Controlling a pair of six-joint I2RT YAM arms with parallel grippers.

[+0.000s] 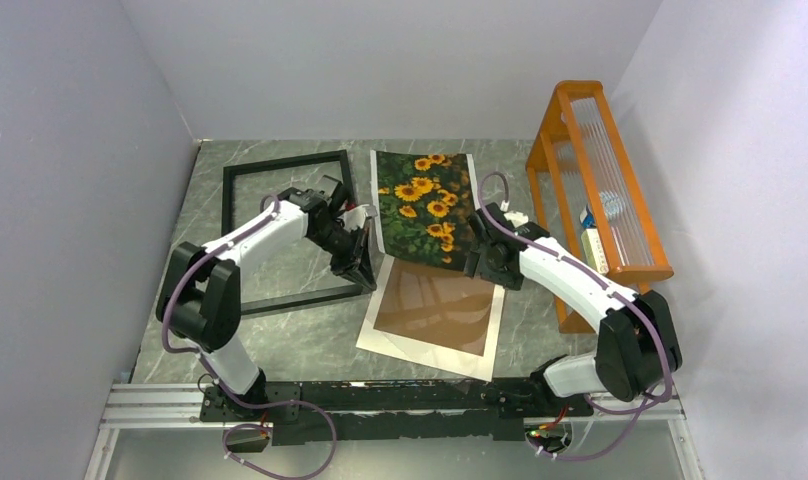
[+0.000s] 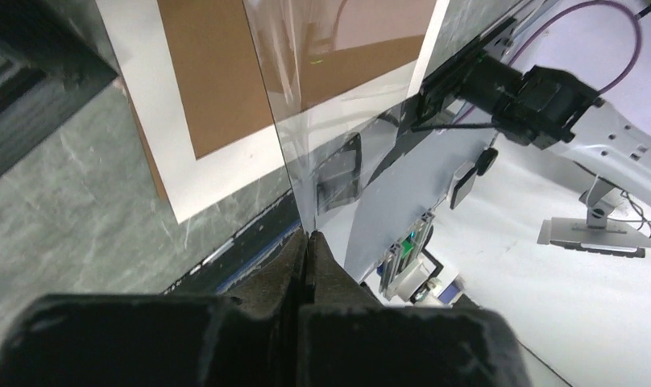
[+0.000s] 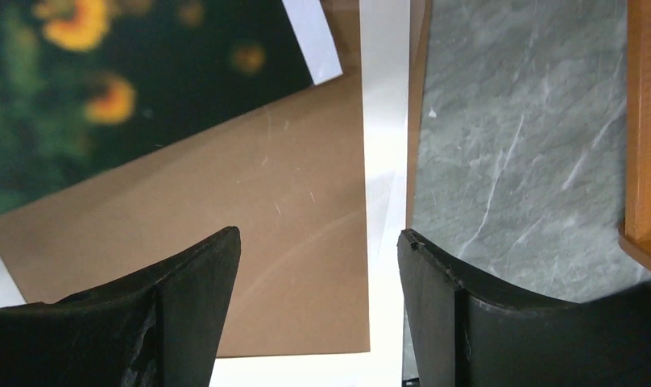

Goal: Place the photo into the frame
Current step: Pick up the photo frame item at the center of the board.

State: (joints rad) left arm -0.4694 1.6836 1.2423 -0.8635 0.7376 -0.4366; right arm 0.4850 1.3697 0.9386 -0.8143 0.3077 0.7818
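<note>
1. We are looking down on a marble worktop (image 1: 300,340) with the frame (image 1: 285,162) lying flat at the far left, nothing showing inside it but worktop.
2. We are finding the photo (image 1: 425,205) outside the frame, just to its right, lying between it and the rack (image 1: 640,272) at the right.
3. The photo's near edge is overlapping the far edge of the board (image 1: 435,305), which is resting under the mat (image 1: 430,357).
4. The left jaws are reaching over the frame's near right corner, by the photo's left edge.
5. In the left wrist view we are seeing those jaws clenched together on the thin edge of a clear sheet (image 2: 338,137), which is running away from them edge-on. It is mirroring an arm on its right face.
6. Beyond that sheet, the board (image 2: 217,72) and mat (image 2: 137,89) are showing on the worktop (image 2: 56,201).
7. The right jaws are standing released and wide apart, grasping nothing.
8. In the right wrist view they are hovering above the right side of the board (image 3: 250,226) and the strip of mat (image 3: 384,121), with the photo (image 3: 145,72) ahead to the left.
9. The worktop (image 3: 532,121) and a piece of the rack (image 3: 648,121) are lying to the right.
</note>
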